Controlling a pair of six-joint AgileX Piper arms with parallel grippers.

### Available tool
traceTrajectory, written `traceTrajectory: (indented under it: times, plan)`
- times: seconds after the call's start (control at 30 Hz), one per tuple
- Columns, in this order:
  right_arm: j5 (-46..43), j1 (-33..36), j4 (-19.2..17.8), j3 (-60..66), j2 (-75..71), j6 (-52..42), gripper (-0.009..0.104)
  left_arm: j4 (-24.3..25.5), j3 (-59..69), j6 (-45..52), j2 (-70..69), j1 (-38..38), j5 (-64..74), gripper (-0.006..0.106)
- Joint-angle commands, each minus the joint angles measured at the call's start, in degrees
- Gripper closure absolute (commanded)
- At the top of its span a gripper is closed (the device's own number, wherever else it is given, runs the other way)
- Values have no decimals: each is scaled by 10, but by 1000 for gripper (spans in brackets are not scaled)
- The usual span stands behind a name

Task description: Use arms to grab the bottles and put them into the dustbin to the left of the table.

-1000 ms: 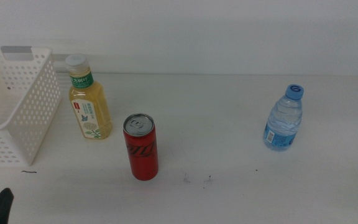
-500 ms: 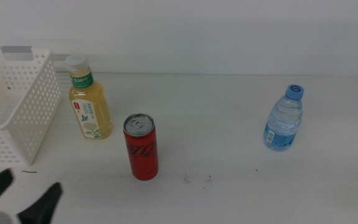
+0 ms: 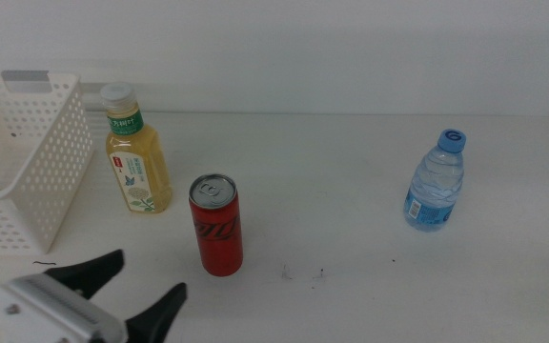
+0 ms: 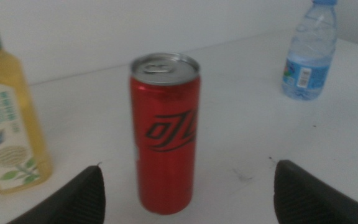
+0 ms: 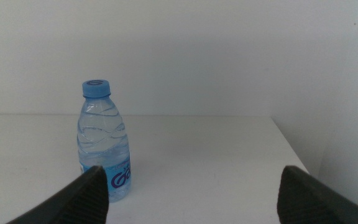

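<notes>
The left gripper sits at the near left edge of the table with its dark jaws spread wide and empty, aimed at the red can standing just beyond it, while the right gripper, out of the middle view, waits equally wide apart facing the water bottle far off on the right. Nothing looks binned yet: the yellow tea bottle stands upright just right of the white dustbin at the far left, all three items remain to move. The tabletop is plain white with a few dark specks near the can, backed by a bare white wall.
</notes>
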Motion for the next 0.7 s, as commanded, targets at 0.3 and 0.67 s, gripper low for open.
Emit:
traceTrajectory:
  times: [0.3, 0.67]
  plan:
    - [-2, -4, -4, 2, -3, -1, 2, -24, 0, -50, 224, -32, -243, 10]
    - [-2, -4, -4, 2, -3, -1, 2, -46, 0, -82, 339, -32, -302, 10]
